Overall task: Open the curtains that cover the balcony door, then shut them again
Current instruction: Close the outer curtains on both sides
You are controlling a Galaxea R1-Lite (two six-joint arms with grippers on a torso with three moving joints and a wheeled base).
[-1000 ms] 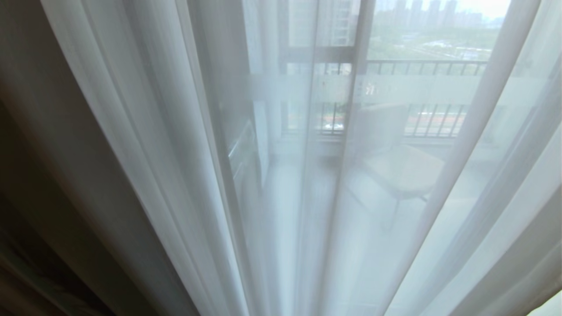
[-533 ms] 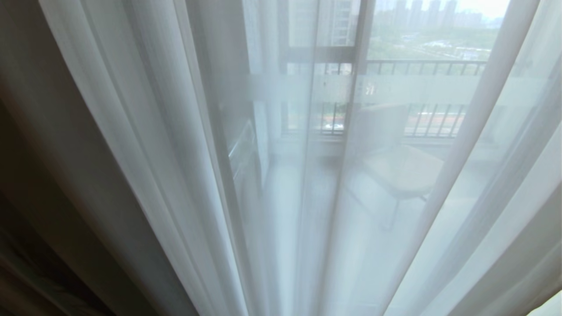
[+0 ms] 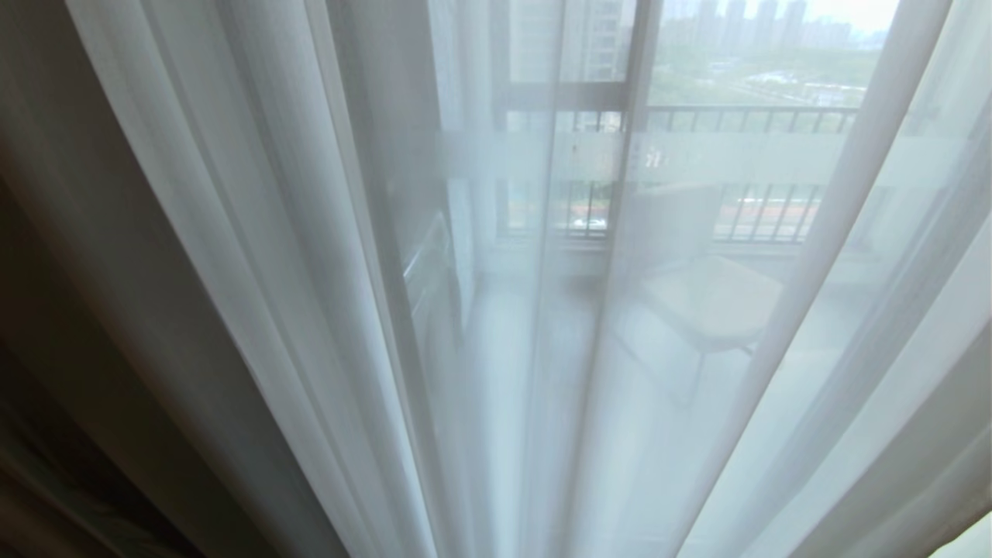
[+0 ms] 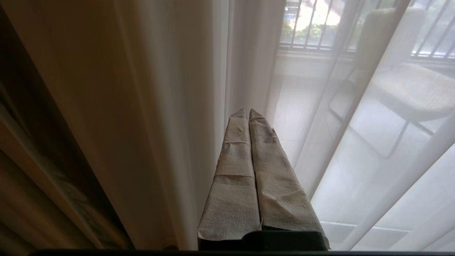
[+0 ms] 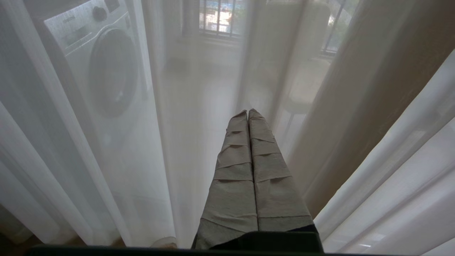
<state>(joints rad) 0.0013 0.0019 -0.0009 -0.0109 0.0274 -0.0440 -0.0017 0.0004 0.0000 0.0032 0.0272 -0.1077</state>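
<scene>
Where sheers (image 3: 256, 256) hang, balcony door (image 3: 643, 85) beyond.

No readable text; small lettering on balcony door (image 3: 651, 159) band illegible.

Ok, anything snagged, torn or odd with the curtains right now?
Nothing stands out. The white sheers hang in even folds across the balcony door, with no tear or snag visible. Both the left pincer and right pincer are shut, holding no fabric.
</scene>
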